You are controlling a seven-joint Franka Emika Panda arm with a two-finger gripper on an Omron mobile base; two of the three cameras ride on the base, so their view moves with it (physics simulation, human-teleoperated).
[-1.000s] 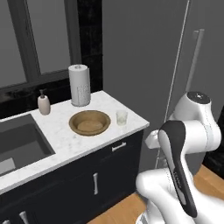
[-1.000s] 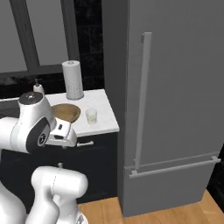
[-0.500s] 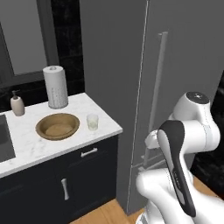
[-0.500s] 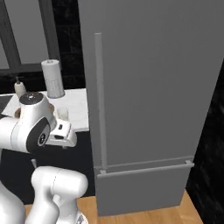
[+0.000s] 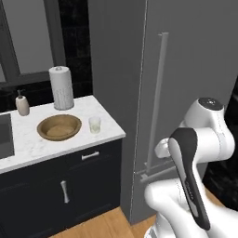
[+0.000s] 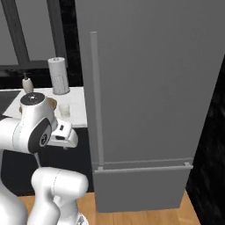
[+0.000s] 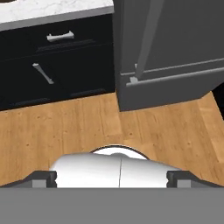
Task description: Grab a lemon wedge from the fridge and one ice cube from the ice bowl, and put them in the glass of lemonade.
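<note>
The fridge (image 6: 149, 101) stands shut right of the counter (image 5: 42, 142), its long bar handle (image 6: 96, 96) running vertically near the door's counter-side edge; the risk I see is the folded arm reaching that handle off-line and slipping or bumping the door. The ice bowl (image 5: 59, 127) sits flat with the glass of lemonade (image 5: 95, 124) upright just beside it. The gripper (image 7: 111, 177) aims floorward; the jaws are apart.

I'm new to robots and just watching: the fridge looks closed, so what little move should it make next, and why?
Probably raise the arm and bring the pincer toward the fridge's long bar handle. The fridge door is shut, so the lemon wedge inside can't be reached, and the hand camera faces the wooden floor, away from that handle.
</note>
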